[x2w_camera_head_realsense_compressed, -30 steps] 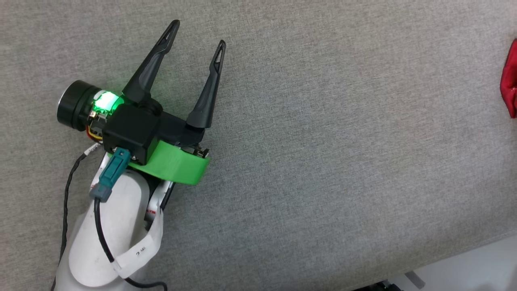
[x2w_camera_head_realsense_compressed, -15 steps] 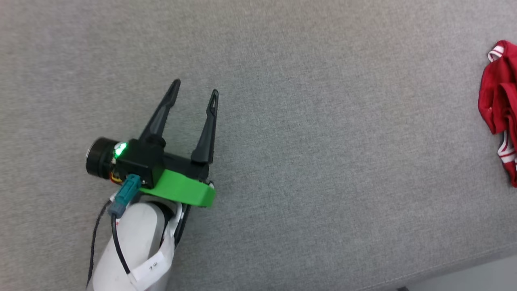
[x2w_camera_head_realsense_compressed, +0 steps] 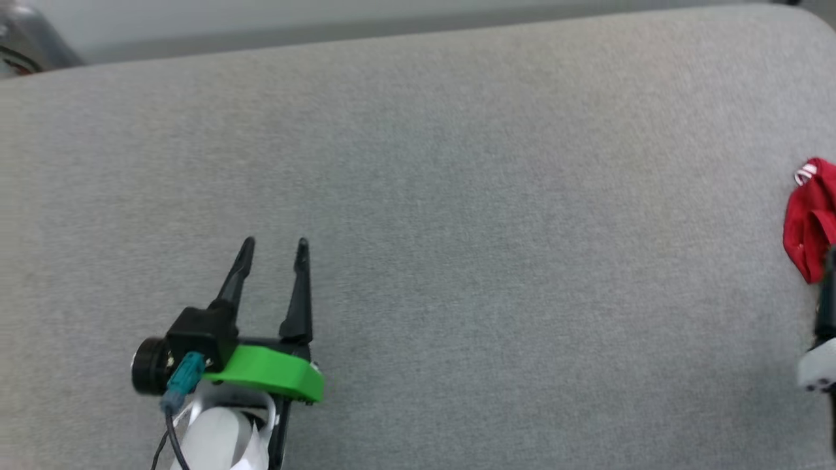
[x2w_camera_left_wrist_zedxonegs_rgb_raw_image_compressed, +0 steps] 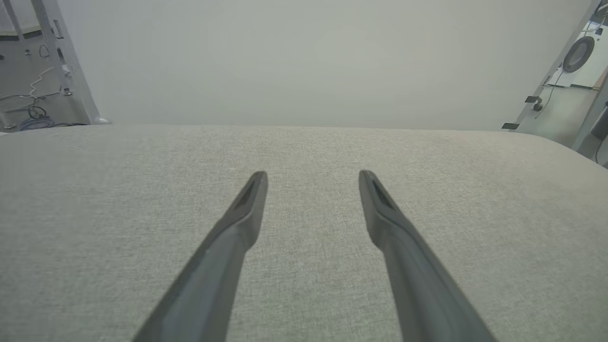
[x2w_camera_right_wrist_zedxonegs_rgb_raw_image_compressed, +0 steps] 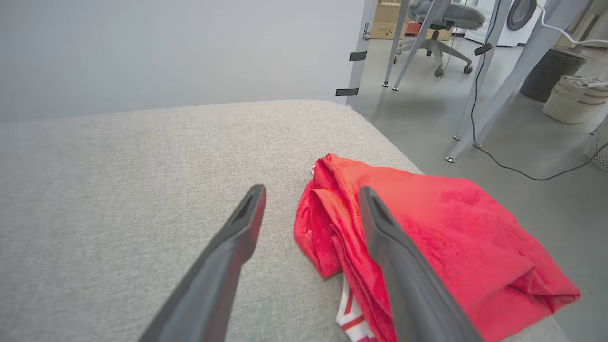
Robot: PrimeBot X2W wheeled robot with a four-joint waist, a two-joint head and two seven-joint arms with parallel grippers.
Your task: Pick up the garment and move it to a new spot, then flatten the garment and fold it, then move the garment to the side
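Observation:
The garment (x2w_camera_right_wrist_zedxonegs_rgb_raw_image_compressed: 427, 228) is a red bunched heap with a bit of red-and-white stripe trim (x2w_camera_right_wrist_zedxonegs_rgb_raw_image_compressed: 349, 318). It lies at the right end of the grey padded surface (x2w_camera_head_realsense_compressed: 457, 196). In the head view the garment (x2w_camera_head_realsense_compressed: 808, 228) shows at the right border. My right gripper (x2w_camera_right_wrist_zedxonegs_rgb_raw_image_compressed: 311, 190) hovers open at the heap's left side, one finger crossing in front of the red cloth, nothing between the fingers. My left gripper (x2w_camera_head_realsense_compressed: 274, 247) is open and empty over bare grey fabric at the lower left, far from the garment. The left wrist view shows that gripper (x2w_camera_left_wrist_zedxonegs_rgb_raw_image_compressed: 313, 175) with its fingers wide apart.
The padded surface ends just right of the garment, with grey floor beyond. On that floor stand metal table legs (x2w_camera_right_wrist_zedxonegs_rgb_raw_image_compressed: 494, 95), an office chair (x2w_camera_right_wrist_zedxonegs_rgb_raw_image_compressed: 441, 19), a dark bin (x2w_camera_right_wrist_zedxonegs_rgb_raw_image_compressed: 551, 71) and a pale basket (x2w_camera_right_wrist_zedxonegs_rgb_raw_image_compressed: 574, 99); a cable trails across it. A plain wall runs behind the surface.
The head camera has shifted, so the surface's far edge now shows and the left gripper sits lower in view. Part of the right arm has come in at the right border. Both grippers stay open.

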